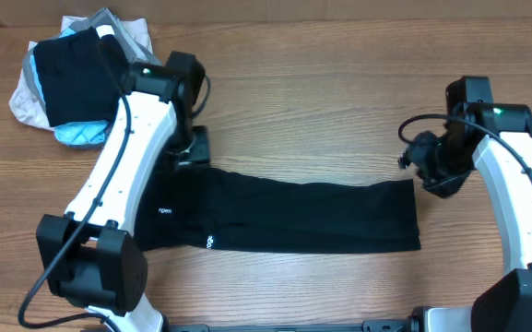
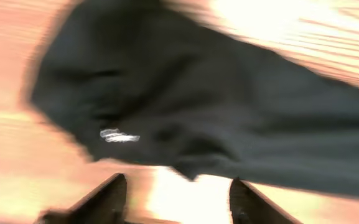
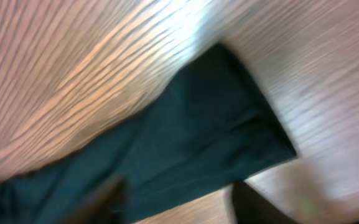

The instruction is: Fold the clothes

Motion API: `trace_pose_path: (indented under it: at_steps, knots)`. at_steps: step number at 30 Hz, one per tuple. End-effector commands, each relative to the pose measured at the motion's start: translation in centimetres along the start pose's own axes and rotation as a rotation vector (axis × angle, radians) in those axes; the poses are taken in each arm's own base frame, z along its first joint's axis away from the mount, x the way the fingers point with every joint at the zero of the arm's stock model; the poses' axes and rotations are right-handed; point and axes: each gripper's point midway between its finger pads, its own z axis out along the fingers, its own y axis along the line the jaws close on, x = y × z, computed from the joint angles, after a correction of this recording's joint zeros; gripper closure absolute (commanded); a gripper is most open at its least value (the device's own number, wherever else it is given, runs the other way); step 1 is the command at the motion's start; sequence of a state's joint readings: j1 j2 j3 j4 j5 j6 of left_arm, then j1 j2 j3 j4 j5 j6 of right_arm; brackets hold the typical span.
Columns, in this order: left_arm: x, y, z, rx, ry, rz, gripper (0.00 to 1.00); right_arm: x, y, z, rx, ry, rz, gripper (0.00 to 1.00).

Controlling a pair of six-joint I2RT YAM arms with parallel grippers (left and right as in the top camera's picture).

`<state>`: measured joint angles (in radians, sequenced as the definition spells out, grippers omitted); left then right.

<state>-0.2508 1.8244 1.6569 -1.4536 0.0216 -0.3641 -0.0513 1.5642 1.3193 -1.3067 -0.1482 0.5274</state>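
**Item: black shirt, long strip, one end by each arm**

- Position: the shirt (image 1: 284, 217) lies flat on the table (image 1: 339, 92), in the lower middle of the overhead frame. It is well apart from the pile of garments (image 1: 72, 83) at upper left.
- Long axis: left to right across the frame. The white lettering (image 1: 164, 210) sits near the left end.
- Left gripper (image 2: 178, 186): above the strip's upper left corner. Its fingers (image 2: 107, 199) are apart with nothing between them, and the cloth lies just ahead of them.
- Right gripper (image 3: 176, 183): at the strip's upper right corner. Its fingers (image 3: 254, 205) are blurred but apart, and the cloth's end lies ahead and beneath.
- Nearness: neither arm has the advantage, as each has its own end.
- Judgement: the next fold would likely shorten the long axis by carrying one end over toward the other, with the grip taken at the end corners.
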Motion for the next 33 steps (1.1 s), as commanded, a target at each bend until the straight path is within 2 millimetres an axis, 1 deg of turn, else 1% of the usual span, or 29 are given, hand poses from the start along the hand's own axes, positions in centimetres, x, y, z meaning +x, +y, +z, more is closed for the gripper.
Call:
trace_pose_path:
  at_steps: [1, 2, 3, 4, 7, 10, 13, 15, 20, 24, 29, 31, 32, 33]
  knots:
    - [1.8, -4.8, 0.7, 0.166, 0.060, 0.169, 0.77, 2.6, 1.6, 2.0, -0.067, 0.087, -0.127, 0.72]
    - [2.1, -5.2, 1.3, 0.159, 0.071, 0.183, 0.84, 3.1, 1.6, 2.8, -0.064, 0.095, -0.139, 0.79]
    - [2.4, -5.4, 1.9, 0.154, 0.085, 0.190, 0.89, 3.6, 1.6, 3.6, -0.059, 0.105, -0.152, 0.82]
    - [2.9, -5.2, 2.8, 0.134, 0.106, 0.192, 0.96, 4.3, 1.4, 4.8, -0.050, 0.119, -0.168, 0.82]
    - [3.1, -3.7, 5.0, 0.057, 0.121, 0.143, 0.96, 5.3, 0.7, 7.0, -0.037, 0.136, -0.149, 0.82]
    - [2.7, -2.4, 7.0, 0.025, 0.110, 0.119, 0.96, 5.7, 0.0, 9.0, -0.040, 0.133, -0.123, 0.82]
    - [2.1, -1.2, 8.3, 0.022, 0.100, 0.087, 0.96, 5.9, -0.3, 10.5, -0.057, 0.125, -0.122, 0.81]
    - [1.7, -0.4, 8.9, 0.027, 0.094, 0.059, 0.96, 6.0, -0.5, 11.2, -0.060, 0.121, -0.103, 0.78]
    - [1.9, 1.7, 10.2, 0.029, 0.117, -0.005, 0.96, 6.4, -1.0, 12.2, -0.060, 0.119, -0.052, 0.78]
    - [2.5, 1.6, 11.4, 0.095, 0.138, 0.015, 0.96, 6.4, -1.4, 12.7, -0.054, 0.111, -0.034, 0.78]
    - [2.6, 2.3, 13.1, 0.106, 0.127, -0.018, 0.96, 6.6, -1.7, 13.3, -0.052, 0.109, -0.026, 0.78]
    - [2.9, 2.7, 13.6, 0.107, 0.134, -0.034, 0.96, 6.6, -2.3, 13.5, -0.026, 0.105, 0.008, 0.81]
    - [3.0, 3.2, 13.8, 0.101, 0.139, -0.050, 0.95, 6.5, -2.7, 13.6, -0.007, 0.095, 0.029, 0.85]
    - [3.1, 3.6, 13.9, 0.100, 0.142, -0.071, 0.95, 6.3, -3.2, 13.7, 0.018, 0.079, 0.055, 0.87]
